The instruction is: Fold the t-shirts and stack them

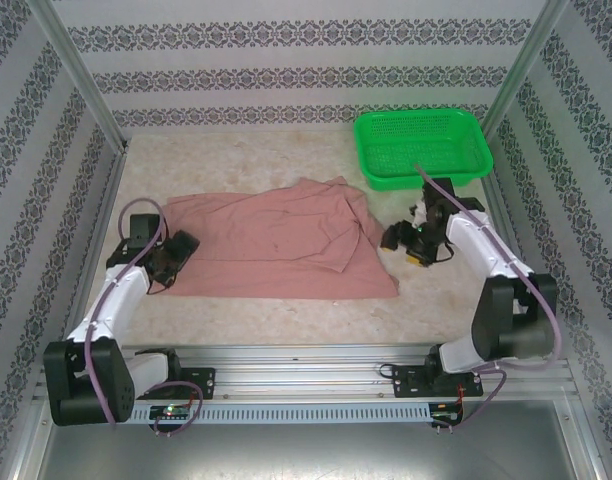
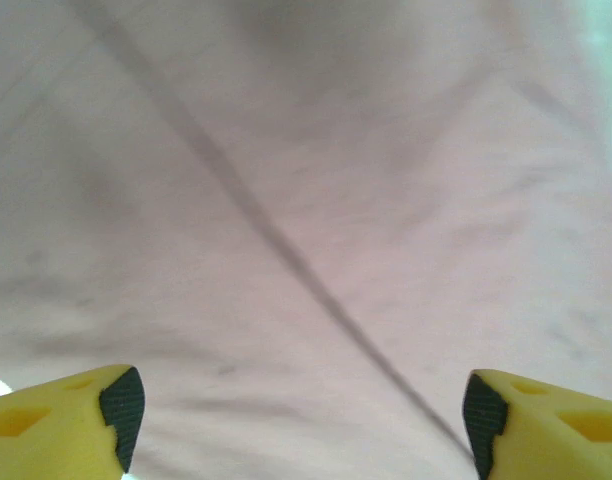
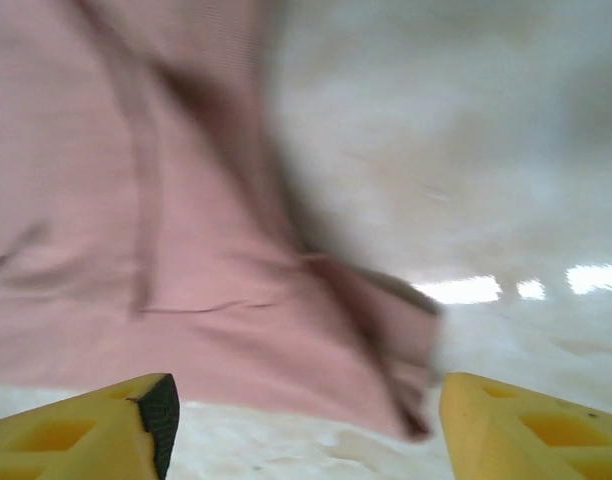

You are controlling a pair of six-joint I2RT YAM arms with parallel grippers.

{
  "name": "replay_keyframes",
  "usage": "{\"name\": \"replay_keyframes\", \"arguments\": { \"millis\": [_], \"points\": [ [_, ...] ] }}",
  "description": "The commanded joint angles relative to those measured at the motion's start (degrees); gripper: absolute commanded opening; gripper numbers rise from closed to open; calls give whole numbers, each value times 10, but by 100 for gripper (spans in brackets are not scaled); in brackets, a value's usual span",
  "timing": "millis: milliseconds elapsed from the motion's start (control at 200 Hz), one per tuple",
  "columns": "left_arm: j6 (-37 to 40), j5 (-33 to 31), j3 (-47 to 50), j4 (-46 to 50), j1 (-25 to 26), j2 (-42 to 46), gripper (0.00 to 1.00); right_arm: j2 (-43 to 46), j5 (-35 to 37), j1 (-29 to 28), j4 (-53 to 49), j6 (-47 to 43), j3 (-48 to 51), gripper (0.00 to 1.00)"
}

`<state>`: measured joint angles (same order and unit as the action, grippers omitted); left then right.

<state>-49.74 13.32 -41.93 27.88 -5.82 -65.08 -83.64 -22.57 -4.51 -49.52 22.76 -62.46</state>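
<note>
- Top external: shirt (image 1: 286,245) lies spread out but rumpled mid-table (image 1: 286,320), long side running left to right. Loose folds bunch at its far right part.
- Green basket (image 1: 421,145) sits in the far right corner, near the shirt's far right end.
- Left gripper (image 1: 176,255) is down at the shirt's left edge, pointing in toward the cloth.
- Left wrist: we see both yellow fingers (image 2: 56,420) spread wide, dark pads (image 2: 121,405) facing each other. Pink cloth lies under and ahead of the gap.
- Nothing is pinched between those pads. A dark crease (image 2: 286,250) runs diagonally from upper left down toward the finger on the right side of that view.
- Right gripper (image 1: 401,240) sits just beside the shirt's right edge, raised above the table. From above we cannot tell whether it touches the cloth.
- Right wrist (blurred): jaws stand apart here too, with nothing clamped.
- In that view the shirt lies ahead and to the left of the gap. Its edge slants down to a corner that ends ahead of the gap, nearer the finger on the right of that view. Bare table shows beyond the edge on the right.
- A strip of table shows between the cloth and the fingertips, so the shirt is just ahead of the right jaws, not between them.
</note>
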Motion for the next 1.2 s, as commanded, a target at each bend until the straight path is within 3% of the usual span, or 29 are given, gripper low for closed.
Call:
{"name": "replay_keyframes", "arguments": {
  "millis": [0,145,275,585,919,1194],
  "points": [
    [27,1,-58,20,38,18,88,-5,-55,-72,1,-3,-40,71],
    [86,-16,-126,8,94,36,90,-62,-30,-152,-14,-33,-75,69],
    [129,-5,-166,-5,108,64,93,-138,30,-201,-72,-54,-112,67],
    [164,-6,-154,-13,111,140,100,-202,-17,-208,-18,56,-95,63],
    [226,-55,-175,36,111,171,100,-262,-22,-205,13,82,-106,57],
    [232,-56,-170,44,111,179,100,-277,-18,-203,36,99,-128,43]
  ]
}}
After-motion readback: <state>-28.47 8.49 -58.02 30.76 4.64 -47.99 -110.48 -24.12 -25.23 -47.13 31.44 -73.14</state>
